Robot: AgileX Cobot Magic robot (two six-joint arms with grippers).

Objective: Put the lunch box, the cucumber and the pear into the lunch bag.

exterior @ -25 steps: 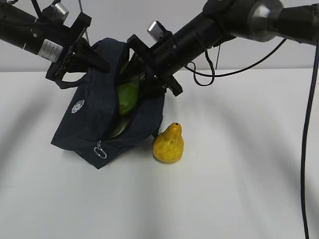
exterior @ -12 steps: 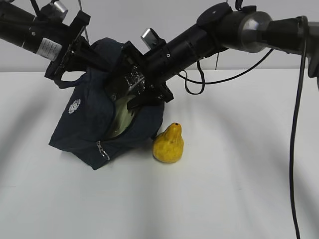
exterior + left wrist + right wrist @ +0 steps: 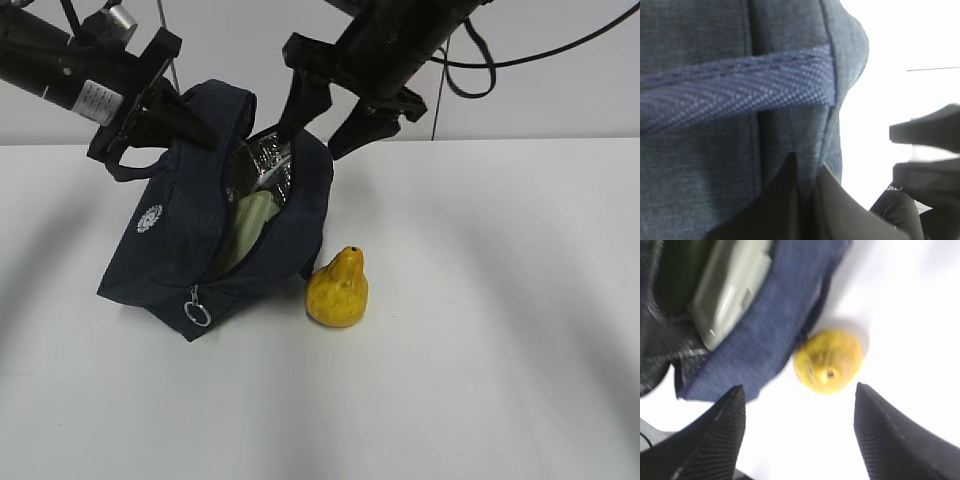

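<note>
The navy lunch bag (image 3: pixel 180 240) leans open on the white table. My left gripper (image 3: pixel 197 122) is shut on its upper rim and holds it up; the left wrist view shows the jaws (image 3: pixel 807 172) pinching navy fabric below a handle strap (image 3: pixel 740 85). The lunch box's pale green lid (image 3: pixel 248 228) shows inside the bag, also in the right wrist view (image 3: pixel 727 290). The cucumber is hidden. My right gripper (image 3: pixel 318 138) hangs open and empty above the bag's mouth (image 3: pixel 799 387). The yellow pear (image 3: pixel 337 290) stands upright against the bag's right side (image 3: pixel 827 360).
The bag's metal ring pull (image 3: pixel 197 314) hangs at its front lower corner. Silver foil lining (image 3: pixel 262 160) shows at the mouth. A black cable (image 3: pixel 470 75) loops behind the right arm. The white table (image 3: pixel 480 330) stretches right and forward of the pear.
My right gripper, which reached into the bag with the green cucumber, has come up out of it with jaws open and empty. The cucumber no longer shows. The left arm holds still.
</note>
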